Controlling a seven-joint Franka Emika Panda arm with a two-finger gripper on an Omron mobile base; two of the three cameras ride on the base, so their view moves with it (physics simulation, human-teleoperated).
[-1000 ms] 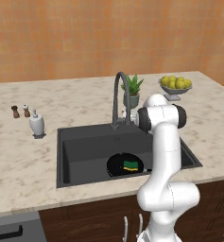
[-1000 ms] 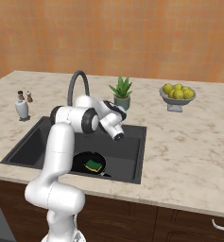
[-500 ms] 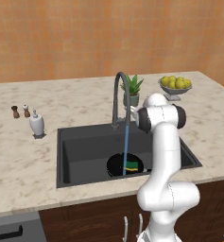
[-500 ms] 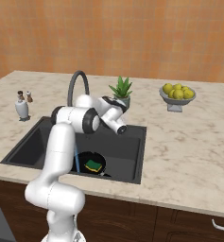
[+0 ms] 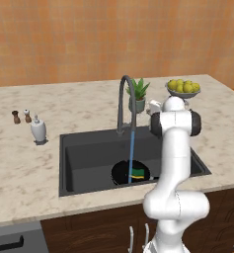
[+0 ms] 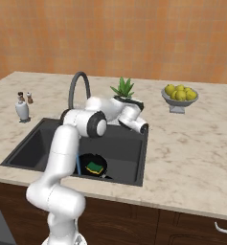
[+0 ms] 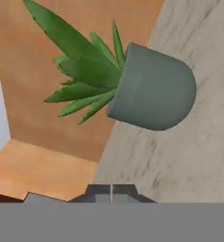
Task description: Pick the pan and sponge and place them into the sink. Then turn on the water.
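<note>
Sink (image 5: pixel 84 158), the big dark grey basin sunk into the marble counter (image 5: pixel 19 173), lies below and in front of the gripper (image 7: pixel 111 193), which sits at the basin's back rim. From the hand view its two dark fingertips are pressed together with no gap between them, fully closed and empty, touching nothing. The arched faucet (image 5: pixel 124 101) stands just to the gripper's left in the left base view, and a thin blue stream of water (image 5: pixel 131 155) falls from its spout. Down in the basin, below the gripper, the black pan (image 6: pixel 92 165) lies flat on the bottom with the stream landing at its edge. The potted plant (image 7: pixel 151 87), in a grey pot, is right ahead of the fingertips, close but apart. Smallest, the green-and-yellow sponge (image 6: pixel 95 168) rests inside the pan.
</note>
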